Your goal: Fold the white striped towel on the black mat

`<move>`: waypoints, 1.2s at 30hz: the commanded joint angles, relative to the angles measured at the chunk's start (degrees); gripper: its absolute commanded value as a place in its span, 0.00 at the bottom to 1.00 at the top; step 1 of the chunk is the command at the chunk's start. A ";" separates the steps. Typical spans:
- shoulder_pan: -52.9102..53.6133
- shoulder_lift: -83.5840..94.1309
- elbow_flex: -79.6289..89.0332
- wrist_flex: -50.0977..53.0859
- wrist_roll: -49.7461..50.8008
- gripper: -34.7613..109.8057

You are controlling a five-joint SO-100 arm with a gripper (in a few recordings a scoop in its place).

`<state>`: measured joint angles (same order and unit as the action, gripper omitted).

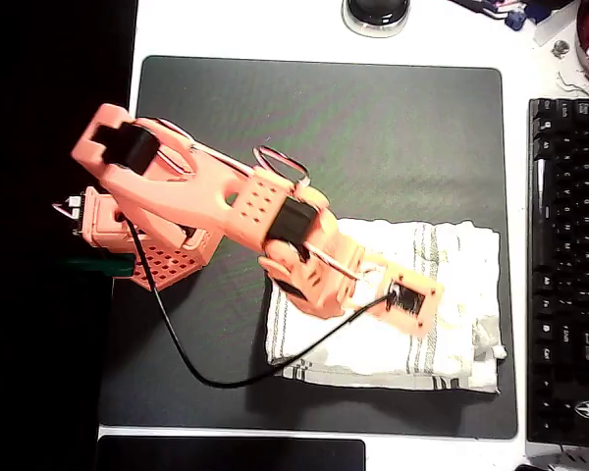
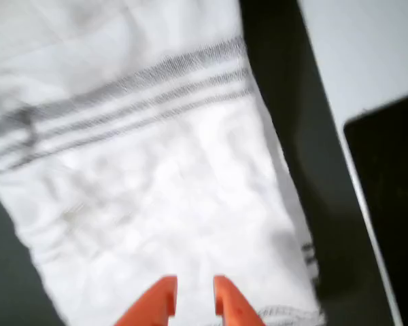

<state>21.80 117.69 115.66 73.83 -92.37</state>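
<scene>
The white striped towel (image 1: 442, 314) lies wrinkled on the lower right part of the black mat (image 1: 373, 128), its right edge bunched up. My orange arm reaches across from the left, and my gripper (image 1: 417, 299) hangs over the middle of the towel. In the wrist view the towel (image 2: 163, 183) spreads below me with a band of grey stripes across its top. My gripper (image 2: 194, 302) shows two orange fingertips (image 2: 164, 299) a narrow gap apart. Nothing sits between them, and the cloth shows through the gap. The black mat (image 2: 279, 102) runs along the towel's right side.
A black keyboard (image 1: 569, 265) stands just right of the mat. A round dark device (image 1: 376, 12) sits beyond the mat's far edge, and a glossy black pad (image 1: 231, 454) lies at the near edge. The arm's base (image 1: 142, 235) and black cable (image 1: 177, 343) occupy the mat's left side.
</scene>
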 commanded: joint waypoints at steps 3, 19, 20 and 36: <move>-2.64 12.39 4.57 2.99 -0.18 0.29; 6.59 37.79 0.00 29.18 -7.21 0.29; 7.29 37.97 -0.26 29.18 -7.65 0.29; 10.63 32.78 -0.88 28.74 -9.84 0.28</move>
<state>32.52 151.00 114.08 102.30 -101.87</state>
